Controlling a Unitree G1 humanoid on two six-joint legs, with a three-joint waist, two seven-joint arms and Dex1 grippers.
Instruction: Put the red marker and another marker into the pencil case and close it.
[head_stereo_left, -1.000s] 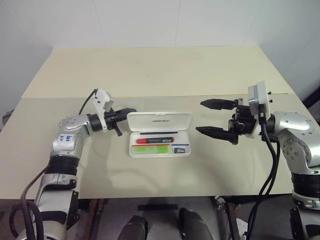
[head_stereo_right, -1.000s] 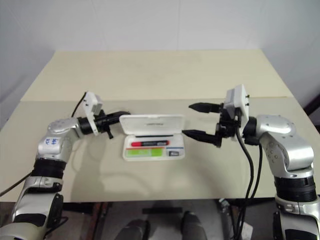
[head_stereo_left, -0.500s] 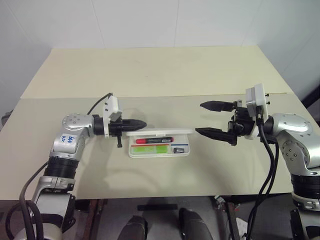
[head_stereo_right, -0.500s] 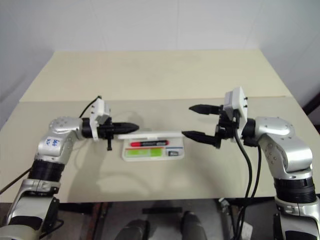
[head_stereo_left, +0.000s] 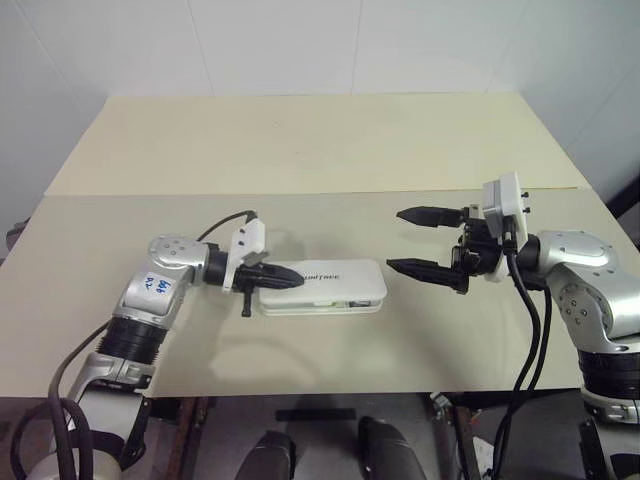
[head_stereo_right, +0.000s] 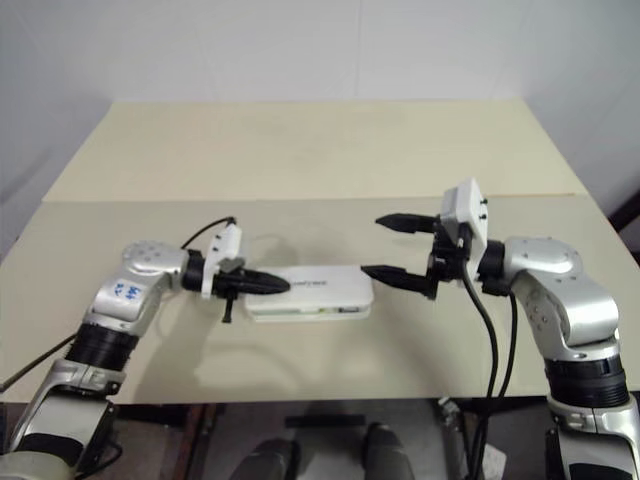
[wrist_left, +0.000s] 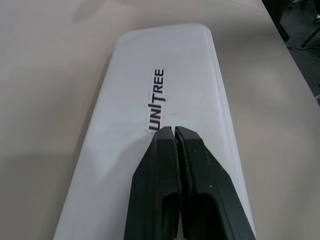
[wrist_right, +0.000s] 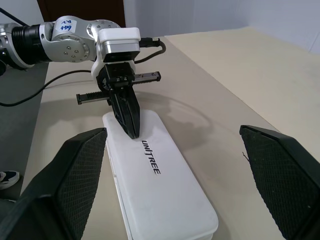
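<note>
Silver arms, black jaws, black cables

Lighting bright, even and diffuse from overhead; the flat white plastic pencil case (head_stereo_left: 322, 289) shows no glare; soft shadows fall on the pale beige table (head_stereo_left: 300, 150) just in front of the case and beneath both arms; left eye view fairly sharp, right eye view slightly blurred; the right wrist view's own black fingers (wrist_right: 75, 175) are clear enough to show their mesh texture.
</note>
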